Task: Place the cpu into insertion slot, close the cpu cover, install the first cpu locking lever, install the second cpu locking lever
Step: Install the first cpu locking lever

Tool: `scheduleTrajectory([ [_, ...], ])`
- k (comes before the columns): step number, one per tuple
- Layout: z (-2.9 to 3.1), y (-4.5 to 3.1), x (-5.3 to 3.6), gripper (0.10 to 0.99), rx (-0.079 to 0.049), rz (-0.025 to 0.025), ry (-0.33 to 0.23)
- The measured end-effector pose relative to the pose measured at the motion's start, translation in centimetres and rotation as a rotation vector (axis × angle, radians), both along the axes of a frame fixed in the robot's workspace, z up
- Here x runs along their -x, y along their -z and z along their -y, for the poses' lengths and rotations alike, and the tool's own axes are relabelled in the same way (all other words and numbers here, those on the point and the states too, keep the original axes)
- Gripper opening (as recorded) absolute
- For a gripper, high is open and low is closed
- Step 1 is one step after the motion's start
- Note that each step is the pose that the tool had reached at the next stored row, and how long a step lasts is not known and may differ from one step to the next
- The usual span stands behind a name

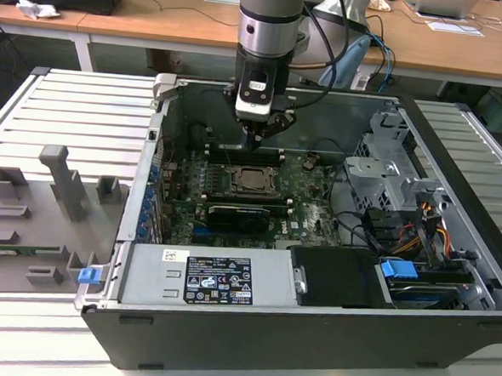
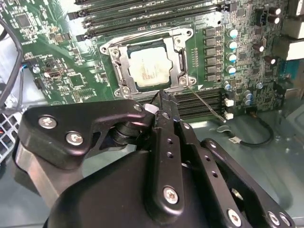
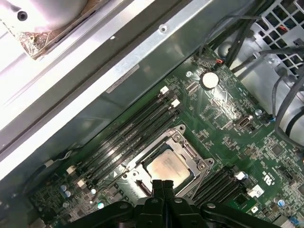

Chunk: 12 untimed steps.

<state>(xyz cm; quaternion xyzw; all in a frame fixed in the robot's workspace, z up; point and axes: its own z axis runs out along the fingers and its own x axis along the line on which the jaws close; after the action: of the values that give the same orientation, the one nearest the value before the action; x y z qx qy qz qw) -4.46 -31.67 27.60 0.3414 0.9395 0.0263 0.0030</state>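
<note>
Inside the open computer case (image 1: 225, 340) the gripper (image 1: 255, 142) hangs with its fingers pressed tightly together, tips just above the socket's edge, where the cpu (image 2: 149, 69) lies seated on the motherboard (image 3: 228, 142), the cpu cover (image 2: 177, 61) folded flat around it.

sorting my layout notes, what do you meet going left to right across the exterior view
grey fixture blocks → cpu in its socket → metal drive cage
</note>
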Motion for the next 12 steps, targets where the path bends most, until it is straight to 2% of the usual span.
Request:
scheduleTrajectory([
  [2, 0.00, 0.00, 0.00, 0.106, 0.000, 0.0000, -0.030],
  [7, 0.00, 0.04, 0.00, 0.106, 0.000, 0.0000, -0.156],
  [9, 0.00, 0.05, 0.00, 0.106, 0.000, 0.0000, -0.232],
  [12, 0.00, 0.06, 0.00, 0.106, 0.000, 0.0000, -0.301],
])
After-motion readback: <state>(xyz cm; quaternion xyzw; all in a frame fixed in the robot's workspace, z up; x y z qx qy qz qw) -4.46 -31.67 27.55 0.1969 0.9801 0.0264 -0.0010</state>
